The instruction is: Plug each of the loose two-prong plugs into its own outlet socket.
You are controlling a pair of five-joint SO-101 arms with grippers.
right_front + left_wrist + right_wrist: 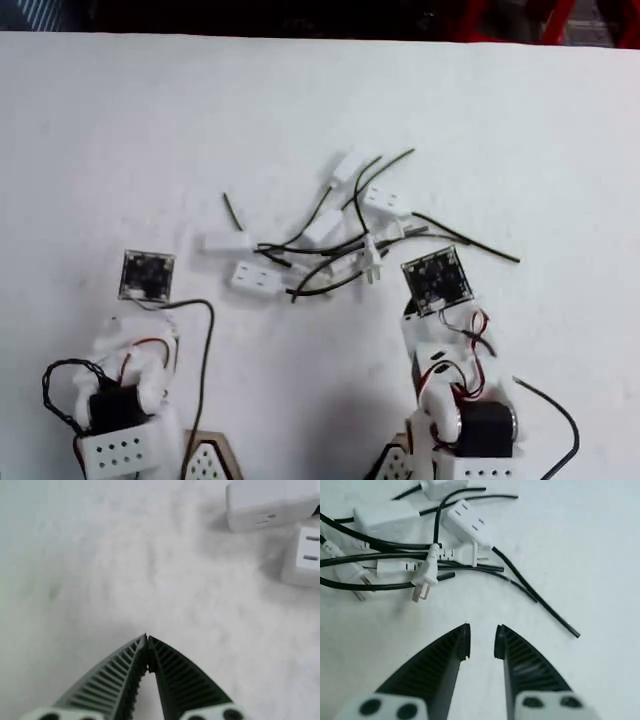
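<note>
My right gripper hung low over the white table, jaws parted by a narrow gap and holding nothing. Just ahead of its tips lay the nearest two-prong plug. Its 2 prongs pointed back toward me, and its body ran away into the tangle of black cords, so its long axis lay roughly along my line of approach. I judged the jaws could straddle its sides with little wrist turn, though they would need to open wider. A slotted socket lay just beyond, among the cords.

My left gripper was closed tip to tip and empty. A socket block lay near it, slots facing up. In the high view the plugs lay closer to the right arm, so I judged it the one to pick.
</note>
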